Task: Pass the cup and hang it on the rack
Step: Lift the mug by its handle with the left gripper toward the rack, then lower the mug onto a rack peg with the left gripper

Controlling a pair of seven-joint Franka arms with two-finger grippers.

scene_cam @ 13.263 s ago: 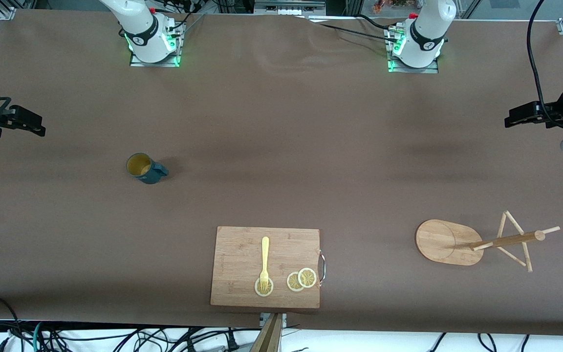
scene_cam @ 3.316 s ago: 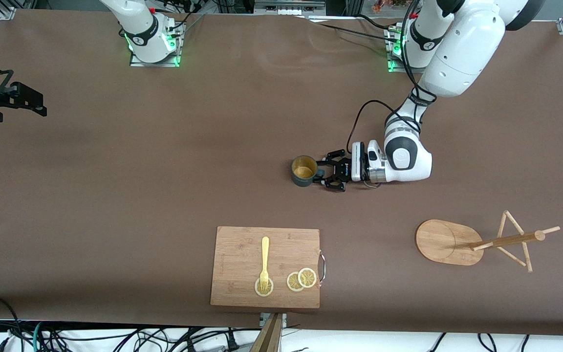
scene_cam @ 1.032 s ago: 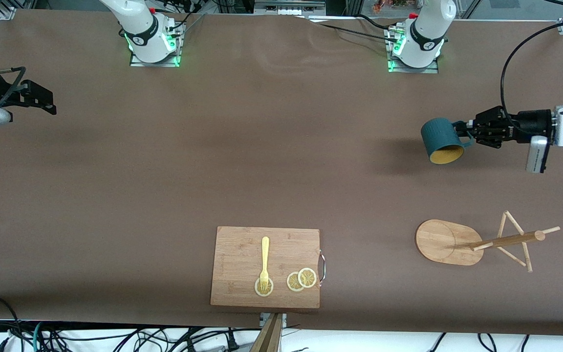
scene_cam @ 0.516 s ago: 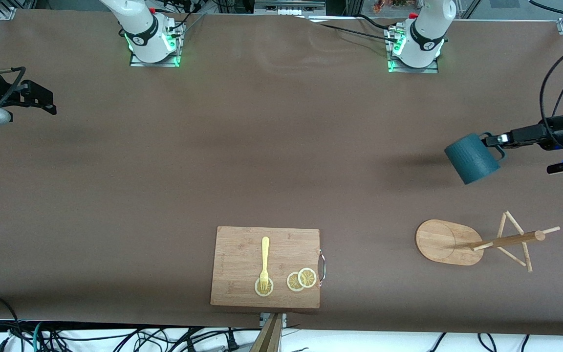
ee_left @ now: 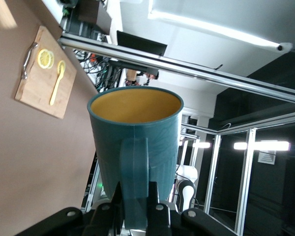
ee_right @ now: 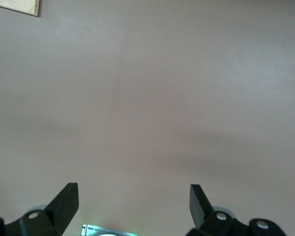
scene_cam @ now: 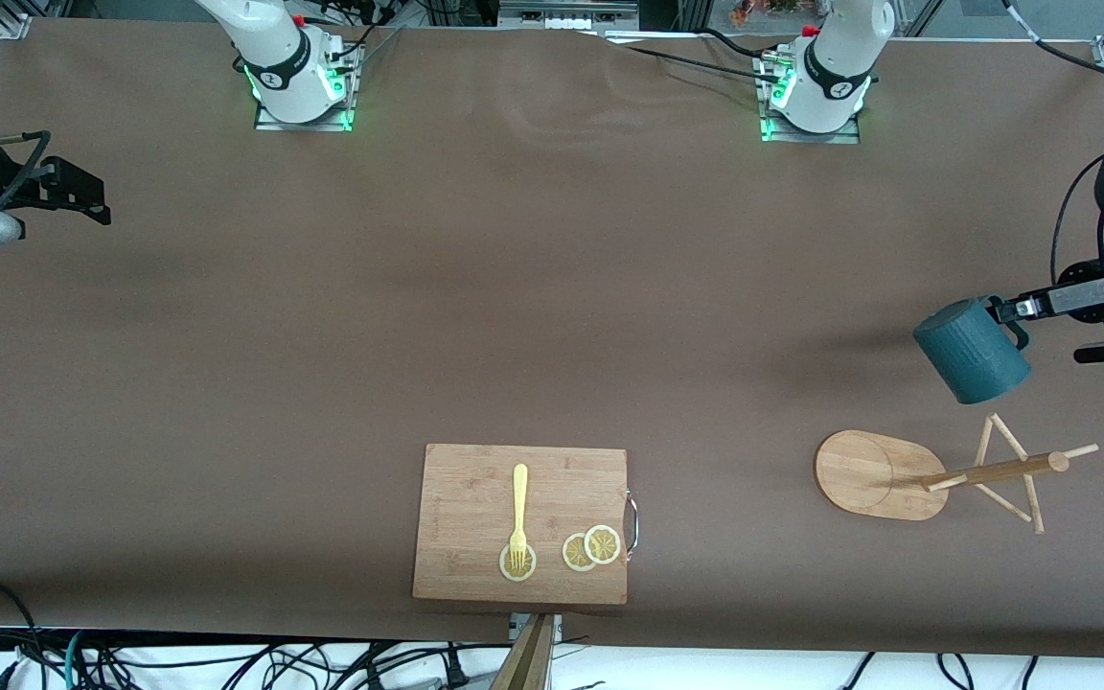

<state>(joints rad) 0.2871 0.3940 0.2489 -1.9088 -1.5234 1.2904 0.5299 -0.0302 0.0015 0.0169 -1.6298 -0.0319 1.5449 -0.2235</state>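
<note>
Left tool (scene_cam: 1010,309) clamping cup (scene_cam: 972,351) handle, now closer above rack (scene_cam: 935,475); right tool (ee_right: 132,204) open, waiting.

Right wrist view: the right gripper (ee_right: 133,201) hung above the bare brown table covering (ee_right: 152,98), its two dark wedge-shaped fingertips (ee_right: 66,199) standing wide apart with nothing between them. A small corner of a light wooden rectangular board (ee_right: 19,6) showed at the frame's edge, well apart from the gripper. Soft shadow bands crossed the covering. A small green-lit patch (ee_right: 104,229) showed between the finger mounts.
</note>
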